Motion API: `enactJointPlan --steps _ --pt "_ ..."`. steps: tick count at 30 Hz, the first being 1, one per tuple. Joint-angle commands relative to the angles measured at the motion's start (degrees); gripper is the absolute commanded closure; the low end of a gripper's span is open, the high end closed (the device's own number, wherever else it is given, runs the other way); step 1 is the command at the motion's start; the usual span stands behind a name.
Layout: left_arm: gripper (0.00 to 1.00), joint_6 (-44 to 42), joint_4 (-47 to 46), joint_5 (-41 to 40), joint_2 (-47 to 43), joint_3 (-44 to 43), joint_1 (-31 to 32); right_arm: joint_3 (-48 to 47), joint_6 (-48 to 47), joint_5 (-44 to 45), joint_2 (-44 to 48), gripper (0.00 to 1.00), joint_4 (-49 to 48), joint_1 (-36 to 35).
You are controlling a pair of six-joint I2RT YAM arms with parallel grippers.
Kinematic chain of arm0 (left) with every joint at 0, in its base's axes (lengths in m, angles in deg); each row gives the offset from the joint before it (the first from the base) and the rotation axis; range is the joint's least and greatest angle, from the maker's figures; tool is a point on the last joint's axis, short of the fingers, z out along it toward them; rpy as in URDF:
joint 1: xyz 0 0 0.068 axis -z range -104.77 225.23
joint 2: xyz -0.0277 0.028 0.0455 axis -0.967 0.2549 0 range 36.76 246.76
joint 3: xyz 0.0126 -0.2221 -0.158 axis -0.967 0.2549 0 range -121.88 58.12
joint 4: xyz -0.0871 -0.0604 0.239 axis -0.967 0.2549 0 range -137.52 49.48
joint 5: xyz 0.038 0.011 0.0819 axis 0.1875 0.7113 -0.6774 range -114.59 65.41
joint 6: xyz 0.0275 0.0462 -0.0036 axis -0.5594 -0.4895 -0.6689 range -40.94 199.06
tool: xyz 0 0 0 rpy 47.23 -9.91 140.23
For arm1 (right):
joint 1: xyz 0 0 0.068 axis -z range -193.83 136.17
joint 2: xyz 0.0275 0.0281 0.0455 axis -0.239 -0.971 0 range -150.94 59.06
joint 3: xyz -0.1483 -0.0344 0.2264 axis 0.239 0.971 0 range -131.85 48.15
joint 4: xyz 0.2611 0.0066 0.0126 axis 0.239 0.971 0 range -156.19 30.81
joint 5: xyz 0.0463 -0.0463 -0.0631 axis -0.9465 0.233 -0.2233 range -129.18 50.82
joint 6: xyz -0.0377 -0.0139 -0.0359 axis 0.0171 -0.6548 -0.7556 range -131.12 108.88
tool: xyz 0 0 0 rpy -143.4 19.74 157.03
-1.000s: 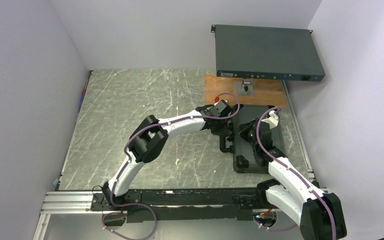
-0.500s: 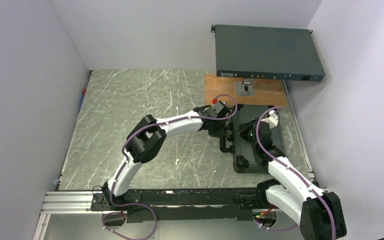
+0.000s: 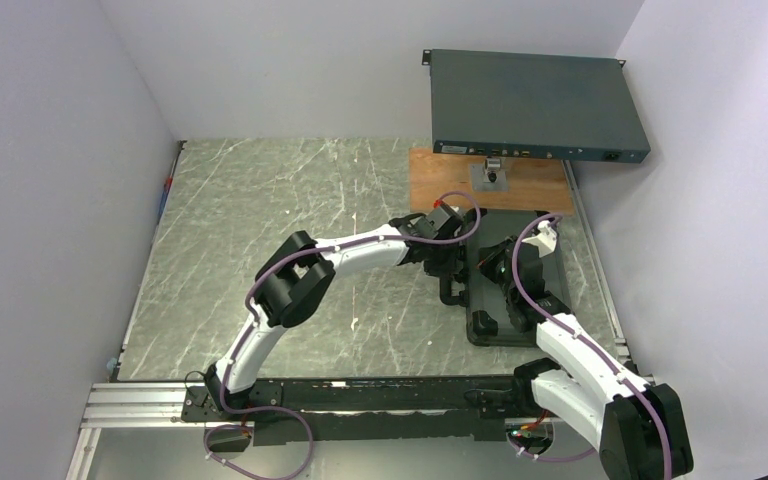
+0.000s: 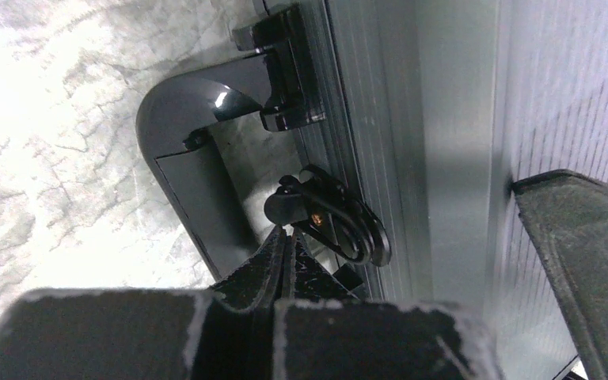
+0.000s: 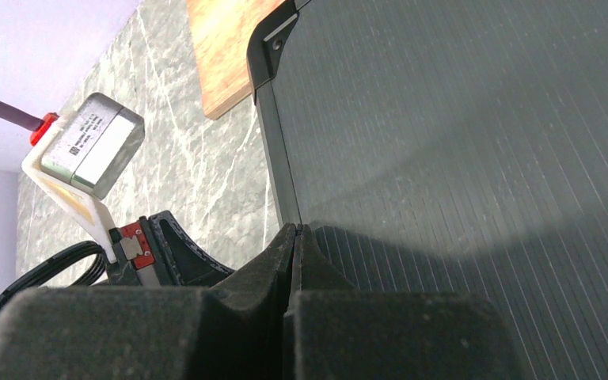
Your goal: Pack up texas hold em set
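The case (image 5: pixel 459 158) lid was matt, dark, finely ribbed; its handle (image 4: pixel 194 103) and latch (image 4: pixel 340 226) shone glossy black. The surface (image 3: pixel 260 220) looked like veined grey stone, the board (image 3: pixel 440 185) like smooth wood. The left end effector (image 4: pixel 285 252) wore coarse black padding.

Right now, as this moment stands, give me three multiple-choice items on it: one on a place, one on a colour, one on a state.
1. The black ribbed hard case lies:
A) directly in front of the brown wooden board, on the robot's side
B) at the far left
C) hanging off the near edge

2. The marbled tabletop is:
A) red
B) grey-green
C) white

3. The left gripper is:
A) wide open
B) holding a card deck
C) shut, tips by the case's black side latch

Answers:
1 A, the top view shows the board just behind the case.
2 B, plain in the top view.
3 C, the left wrist view shows it closed beside the latch.
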Motion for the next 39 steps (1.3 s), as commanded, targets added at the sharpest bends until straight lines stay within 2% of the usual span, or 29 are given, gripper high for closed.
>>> enactJointPlan --steps 1,7,14,19,28,30,35,39 --pt "1.0 1.1 -0.6 1.5 0.8 -0.5 0.4 3.7 -1.8 -4.6 -3.0 1.0 14.9 -0.8" --pt "1.0 2.9 1.8 -0.5 1.3 -0.3 0.6 3.7 -1.7 -4.6 -3.0 1.0 14.8 -0.7" --pt "1.0 4.6 6.5 -1.9 5.2 -6.3 0.6 3.8 -1.7 -4.5 -2.9 1.0 14.8 -0.7" --pt "1.0 6.1 7.2 -3.7 6.4 -7.2 0.6 3.8 -1.7 -4.5 -2.9 1.0 14.8 -0.7" --pt "1.0 4.2 8.6 -6.2 9.0 -9.6 -0.2 3.8 -1.7 -4.5 -2.7 1.0 14.9 -0.8" --pt "1.0 3.0 7.6 -6.2 7.1 -7.8 -0.2 3.8 -1.7 -4.5 -2.8 1.0 15.0 -0.7" --pt "1.0 2.2 -0.5 -4.4 -2.0 2.8 -0.1 3.7 -1.7 -4.5 -3.0 1.0 14.8 -0.7" --pt "1.0 2.1 -2.4 -3.8 -6.8 5.7 0.0 3.6 -1.7 -4.6 -3.2 1.0 14.8 -0.7"
